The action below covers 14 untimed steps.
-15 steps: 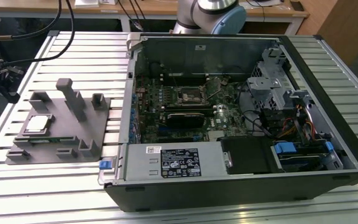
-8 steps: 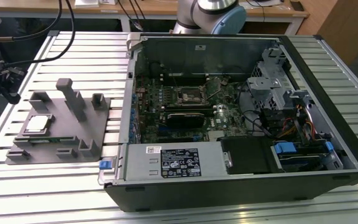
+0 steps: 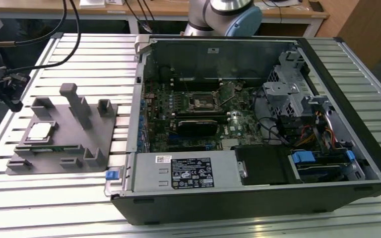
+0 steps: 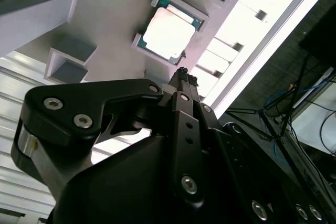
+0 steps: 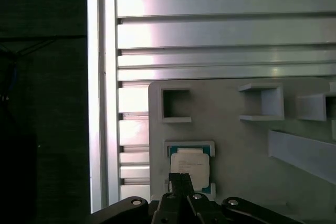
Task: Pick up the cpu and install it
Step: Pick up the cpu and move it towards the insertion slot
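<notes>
Looking along my gripper (image 5: 181, 178) in the first wrist view, I see its two dark fingertips drawn together with nothing between them. They point at the near edge of the cpu (image 5: 189, 165). I cannot tell from these views whether the tips touch it.

The cpu lies flat, silvery top up, in a shallow square recess of the grey fixture (image 5: 236, 145) — a green border shows around the metal lid. In the second wrist view the same chip (image 4: 169, 29) sits just beyond my gripper (image 4: 182, 72), with upright blocks of the fixture (image 4: 105, 3) around it.

In the exterior view the fixture (image 3: 78, 136) rests on the slatted metal table (image 3: 45, 198), on the exterior view's left of the open computer case (image 3: 349, 148), and the cpu (image 3: 39, 131) is in its pocket near the fixture's outer side. Inside the case the motherboard socket (image 3: 199, 102) lies well apart from the chip — the case wall stands between them.
</notes>
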Motion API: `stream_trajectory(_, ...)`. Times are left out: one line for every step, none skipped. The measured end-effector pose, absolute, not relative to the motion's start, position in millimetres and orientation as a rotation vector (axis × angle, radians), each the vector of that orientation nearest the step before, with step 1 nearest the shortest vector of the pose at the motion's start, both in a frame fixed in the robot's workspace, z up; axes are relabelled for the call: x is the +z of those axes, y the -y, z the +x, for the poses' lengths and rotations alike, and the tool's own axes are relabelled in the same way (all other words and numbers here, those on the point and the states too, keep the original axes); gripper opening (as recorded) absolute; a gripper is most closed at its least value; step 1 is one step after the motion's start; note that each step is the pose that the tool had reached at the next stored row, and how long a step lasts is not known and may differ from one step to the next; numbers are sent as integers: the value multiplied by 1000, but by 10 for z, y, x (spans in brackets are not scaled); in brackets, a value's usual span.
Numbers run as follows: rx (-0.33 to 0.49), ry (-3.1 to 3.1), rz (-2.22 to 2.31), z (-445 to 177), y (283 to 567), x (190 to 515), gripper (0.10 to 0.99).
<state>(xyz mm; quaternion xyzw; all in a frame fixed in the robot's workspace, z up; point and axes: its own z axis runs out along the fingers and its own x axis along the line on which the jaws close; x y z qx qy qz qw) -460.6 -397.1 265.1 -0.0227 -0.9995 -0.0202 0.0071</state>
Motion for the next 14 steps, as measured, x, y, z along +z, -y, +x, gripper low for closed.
stream_trajectory(-63,3126,-71,-4606,3972,2646,106)
stream_trajectory(-63,3126,-71,-4606,3971,2641,106)
stream_trajectory(-63,3126,-71,-4606,3971,2635,106)
stream_trajectory(-63,3126,-71,-4606,3971,2630,106)
stream_trajectory(-63,3126,-71,-4606,3971,2612,106)
stream_trajectory(-63,3126,-71,-4606,3971,2605,106)
stream_trajectory(-63,3126,-71,-4606,3972,2598,106)
stream_trajectory(-63,3126,-71,-4606,3972,2591,106)
stream_trajectory(-63,3126,-71,-4606,3971,2580,106)
stream_trajectory(-63,3126,-71,-4606,3972,2568,106)
stream_trajectory(-62,3126,-71,-4606,3972,2539,169)
stream_trajectory(-61,3126,-71,-4606,3973,2525,169)
stream_trajectory(-60,3126,-72,-4604,3976,2500,290)
stream_trajectory(-60,3126,-72,-4600,3979,2487,290)
